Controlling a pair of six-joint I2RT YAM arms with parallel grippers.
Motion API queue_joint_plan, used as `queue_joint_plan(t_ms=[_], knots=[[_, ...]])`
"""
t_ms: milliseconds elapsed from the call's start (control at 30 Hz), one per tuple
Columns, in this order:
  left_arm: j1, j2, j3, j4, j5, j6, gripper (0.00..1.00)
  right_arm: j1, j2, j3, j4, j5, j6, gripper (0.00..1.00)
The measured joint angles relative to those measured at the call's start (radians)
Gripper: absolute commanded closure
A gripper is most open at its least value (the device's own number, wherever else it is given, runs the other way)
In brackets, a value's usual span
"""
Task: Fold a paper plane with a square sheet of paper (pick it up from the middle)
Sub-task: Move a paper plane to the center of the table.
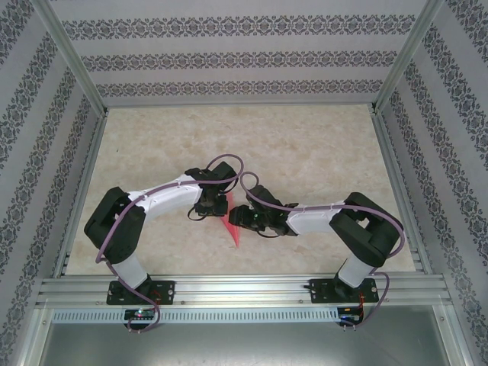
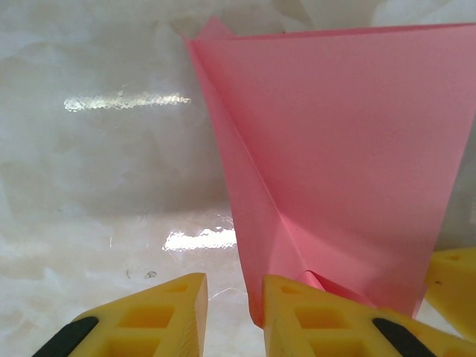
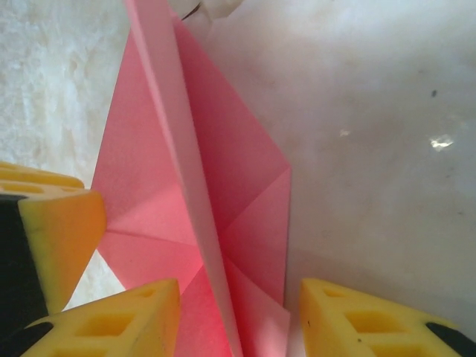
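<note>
The pink sheet of paper [image 1: 233, 227] is folded into a pointed, creased shape and stands between the two grippers at the table's middle. In the left wrist view the paper [image 2: 335, 149] spreads wide, and its lower folded edge rests against the inner face of the right-hand finger [image 2: 312, 320]. My left gripper [image 2: 234, 312] has its jaws close together with a gap still showing. In the right wrist view the paper [image 3: 223, 193] rises as an upright ridge with flaps on both sides. My right gripper [image 3: 238, 327] is open around it, jaws apart on either side.
The marble-patterned tabletop [image 1: 305, 145] is walled by patterned panels and metal frame posts. A finger of the other gripper [image 3: 56, 230] shows left of the paper in the right wrist view. The two grippers [image 1: 213, 202] [image 1: 244, 217] sit very close together.
</note>
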Motion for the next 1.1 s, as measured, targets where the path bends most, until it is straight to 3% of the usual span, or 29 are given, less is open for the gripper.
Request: queue_joint_plan(t_ms=[367,1100], knots=[[0.000,-0.013,-0.012,0.008,0.000,0.000,0.73,0.033,0.002,0.010,0.015,-0.013,-0.005,0.62],[0.000,-0.035,-0.028,0.012,-0.010,0.000,0.79,0.040,0.002,0.017,0.007,-0.007,-0.058,0.48]])
